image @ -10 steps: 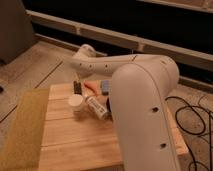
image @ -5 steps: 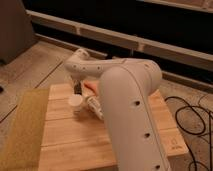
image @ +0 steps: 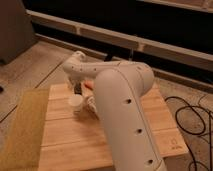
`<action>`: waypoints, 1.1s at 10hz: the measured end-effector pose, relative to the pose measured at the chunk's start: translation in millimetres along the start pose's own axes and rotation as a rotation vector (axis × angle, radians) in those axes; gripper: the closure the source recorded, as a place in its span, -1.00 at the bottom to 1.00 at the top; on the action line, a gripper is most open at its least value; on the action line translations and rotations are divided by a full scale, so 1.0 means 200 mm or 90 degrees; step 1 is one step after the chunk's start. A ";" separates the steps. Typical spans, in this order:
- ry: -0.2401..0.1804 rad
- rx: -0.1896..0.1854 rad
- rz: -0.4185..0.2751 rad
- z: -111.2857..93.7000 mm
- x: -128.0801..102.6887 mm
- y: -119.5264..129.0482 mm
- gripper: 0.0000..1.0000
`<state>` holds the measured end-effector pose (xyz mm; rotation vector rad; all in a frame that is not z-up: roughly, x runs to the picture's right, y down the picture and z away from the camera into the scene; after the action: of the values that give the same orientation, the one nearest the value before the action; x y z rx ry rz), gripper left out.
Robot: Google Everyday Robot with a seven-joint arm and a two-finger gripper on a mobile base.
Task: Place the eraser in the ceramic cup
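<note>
The small cream-white ceramic cup [image: 75, 102] stands upright on the wooden table [image: 65, 135], towards its back left. My gripper [image: 78, 89] hangs from the white wrist [image: 75, 66], just above and behind the cup's rim. A small orange-red object [image: 88, 85] lies right of the gripper, partly hidden by my arm. A whitish object [image: 93, 104] lies right of the cup against the arm. I cannot pick out the eraser; whether the gripper holds it is hidden.
My large white arm [image: 122, 110] covers the middle of the table. A yellow-green mat [image: 22, 130] lies along the table's left edge. Black cables [image: 192, 117] lie on the floor at the right. A dark wall with rails runs behind.
My arm has swung left and further over the table. The gripper has come down and slightly left, staying behind the cup.
</note>
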<state>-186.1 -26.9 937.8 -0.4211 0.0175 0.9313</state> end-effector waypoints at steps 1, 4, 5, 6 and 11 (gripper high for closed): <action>0.003 -0.003 -0.006 0.02 -0.01 0.00 -0.30; 0.008 -0.013 0.005 0.08 -0.05 -0.02 -0.30; 0.009 -0.017 0.029 0.11 -0.07 -0.04 -0.30; 0.007 -0.019 0.072 0.13 -0.09 -0.07 -0.30; -0.006 -0.029 0.208 0.14 -0.16 -0.12 -0.30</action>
<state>-192.4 -54.5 977.7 -0.4647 0.0573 1.2568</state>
